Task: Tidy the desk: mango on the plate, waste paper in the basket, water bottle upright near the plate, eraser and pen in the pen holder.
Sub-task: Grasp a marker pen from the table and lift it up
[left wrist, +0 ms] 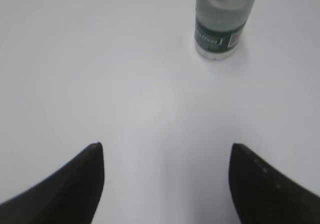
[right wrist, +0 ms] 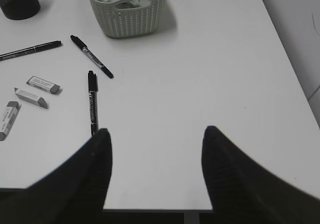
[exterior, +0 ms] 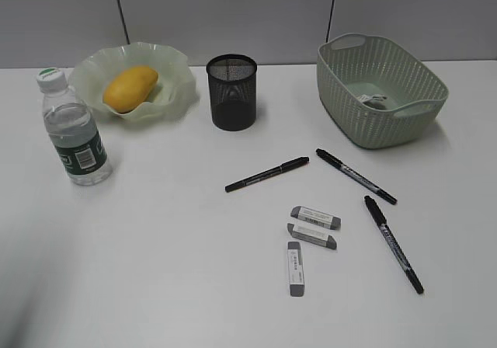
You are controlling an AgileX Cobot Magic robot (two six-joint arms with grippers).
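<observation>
Both grippers hung with jaws spread and empty: the left gripper over bare desk short of the upright water bottle, the right gripper near one pen. The mango lay on the plate; something pale, probably the waste paper, sat in the basket.

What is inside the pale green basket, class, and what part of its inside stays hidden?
A small crumpled white paper lies on the floor of the basket. The near wall hides part of the floor in both views.
</observation>
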